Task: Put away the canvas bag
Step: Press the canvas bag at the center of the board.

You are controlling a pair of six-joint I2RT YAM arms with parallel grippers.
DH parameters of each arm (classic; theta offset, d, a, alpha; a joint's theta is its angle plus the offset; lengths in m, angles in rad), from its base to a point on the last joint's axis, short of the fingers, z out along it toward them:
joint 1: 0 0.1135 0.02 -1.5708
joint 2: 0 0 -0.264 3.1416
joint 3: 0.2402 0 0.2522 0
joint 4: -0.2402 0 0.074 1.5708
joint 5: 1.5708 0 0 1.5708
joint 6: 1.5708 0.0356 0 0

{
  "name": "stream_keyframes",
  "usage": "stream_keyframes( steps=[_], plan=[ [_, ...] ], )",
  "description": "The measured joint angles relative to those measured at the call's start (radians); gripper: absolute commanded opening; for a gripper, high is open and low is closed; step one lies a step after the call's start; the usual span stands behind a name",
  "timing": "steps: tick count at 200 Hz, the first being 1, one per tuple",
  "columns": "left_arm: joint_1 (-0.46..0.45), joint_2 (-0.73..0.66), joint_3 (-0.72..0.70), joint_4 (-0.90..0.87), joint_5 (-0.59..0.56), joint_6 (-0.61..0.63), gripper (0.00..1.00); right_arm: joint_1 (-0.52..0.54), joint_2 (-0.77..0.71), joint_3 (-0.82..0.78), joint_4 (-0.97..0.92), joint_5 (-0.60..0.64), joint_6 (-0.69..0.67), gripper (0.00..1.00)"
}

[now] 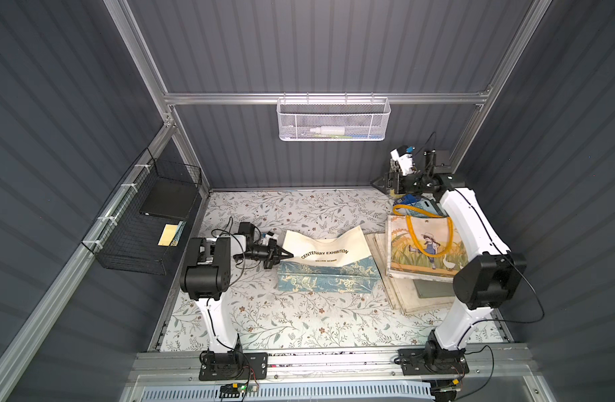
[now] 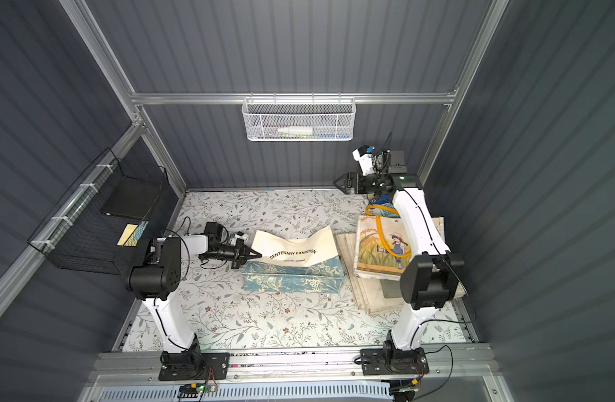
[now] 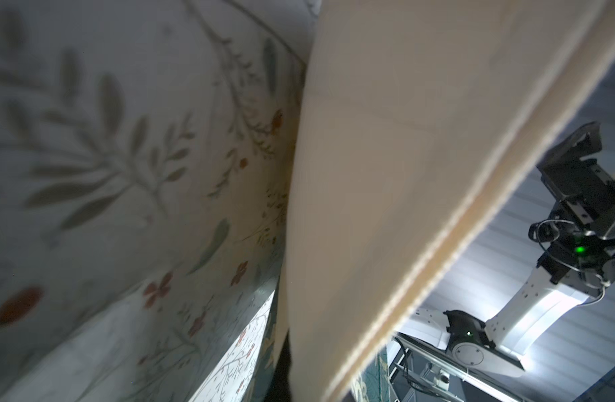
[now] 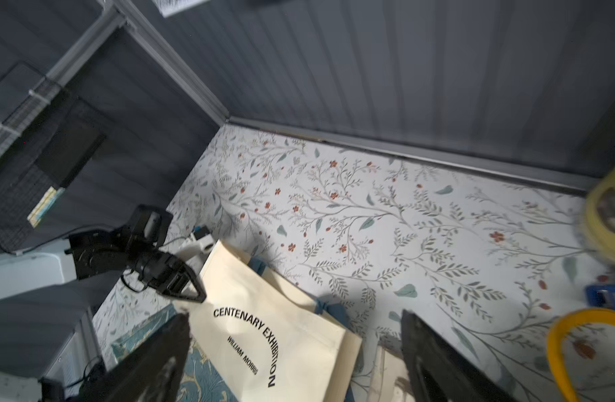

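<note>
Cream canvas bag [image 1: 326, 257] mid-worktop [image 1: 299, 323], one corner pinched.
The left fingers [image 1: 286, 255] are clamped on its left corner; the right fingers [image 4: 431, 355] gape wide, empty, over the back right corner. At the right edge a picture tote [image 1: 426, 247] tops a pile of flat bags [image 1: 403, 296], perhaps three. Two wall baskets: the white mesh basket [image 1: 288, 121] holds one bottle [image 1: 326, 131], the black wire basket [image 1: 132, 250] two flat items [image 1: 168, 202].

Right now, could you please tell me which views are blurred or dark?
Left wrist: dim and soft, the canvas bag filling the close foreground. Right wrist: its lettering sharp, the yellow object smeared. Both top views: evenly lit, crisp.
</note>
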Motion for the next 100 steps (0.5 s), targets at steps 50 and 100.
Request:
stream_keyframes(
  steps=[50, 100],
  plan=[
    [0.063, 0.013, 0.056, -0.113, -0.014, 0.063, 0.0, 0.108, -0.207, -0.5, 0.096, 0.118, -0.055, 0.99],
    [0.111, 0.125, 0.212, -0.24, -0.023, 0.172, 0.0, 0.349, -0.718, -1.014, 0.245, 0.288, -0.121, 0.99]
  ],
)
